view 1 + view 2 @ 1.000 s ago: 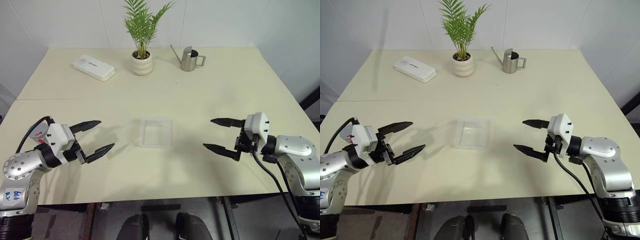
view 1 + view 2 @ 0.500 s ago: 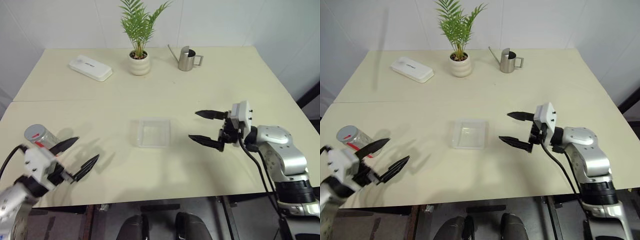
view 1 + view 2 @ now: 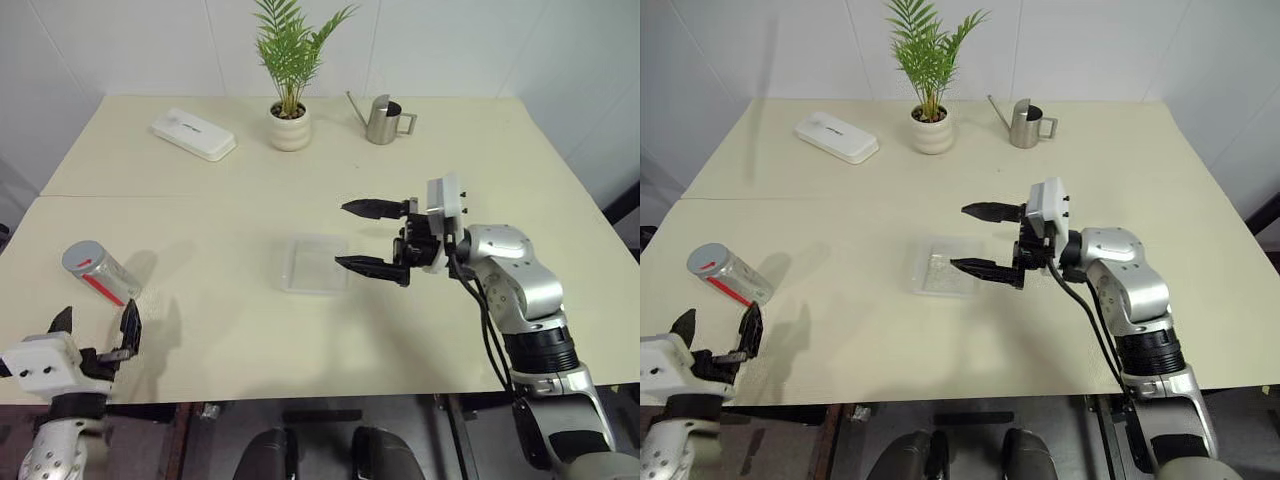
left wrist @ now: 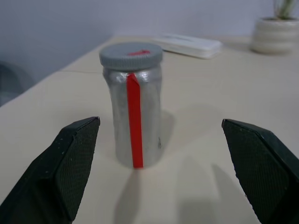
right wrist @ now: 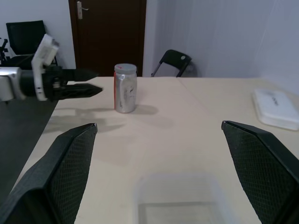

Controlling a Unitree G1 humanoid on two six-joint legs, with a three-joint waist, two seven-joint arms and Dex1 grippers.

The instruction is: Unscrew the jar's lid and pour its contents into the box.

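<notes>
I'm looking down on a broad cream-coloured table (image 3: 200, 180) with a seam running across its middle, pushed against white tiled walls (image 3: 130, 45). Through the right wrist camera I see a dark brown wooden door (image 5: 107, 32) in a pale wall, with two black chairs (image 5: 25, 39) nearby. Lighting is even.

The paired head views look steeply down over the table (image 3: 450, 150) from its near edge. The left wrist camera sits low and close, facing the jar (image 4: 134, 119) at 12 o'clock. The right wrist camera looks level across the box (image 5: 180, 198), sharing that jar, farther off.
</notes>
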